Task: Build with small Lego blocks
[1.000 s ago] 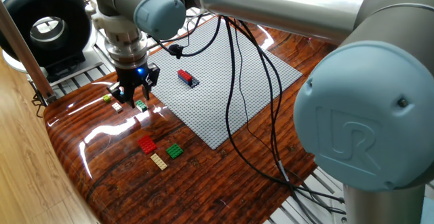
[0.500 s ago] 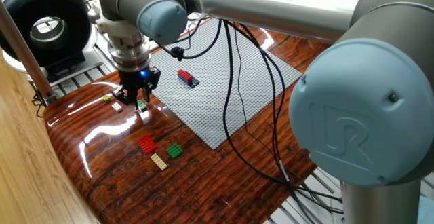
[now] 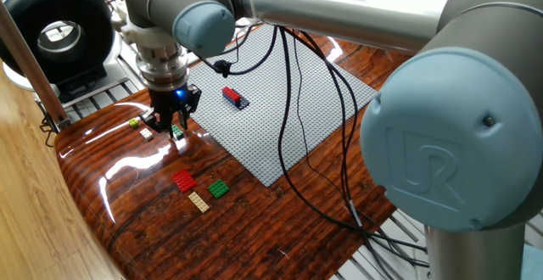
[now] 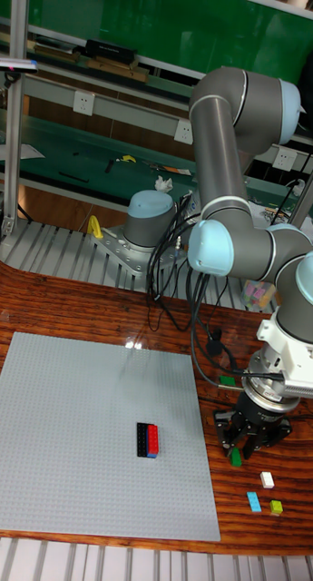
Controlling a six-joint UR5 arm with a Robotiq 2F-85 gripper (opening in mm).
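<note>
Gripper (image 3: 174, 126) first: sits lower than a second ago and still by the left corner of the grey baseplate (image 3: 280, 110), with fingers drawn in from their wider spread and now standing close about the small green block (image 3: 177, 131) on the table (image 3: 254, 229), just off that corner. Not yet clamped, merely close, with a gap between the block's right side and the fingertip in the tall fixed view. Leaves all else unmoved: white block (image 3: 146, 132) and yellow-green block (image 3: 134, 123) just beside, toward the table's left edge; red block (image 3: 183, 179), tan block (image 3: 198, 201) and second green block (image 3: 218, 188) clustered nearer the front edge; red and dark blue pair (image 3: 235, 98) joined on the baseplate. Reads as a pick about to complete, probably bound for that pair. Calls for a firm squeeze before any lift, since so small a block could slip or twist.
</note>
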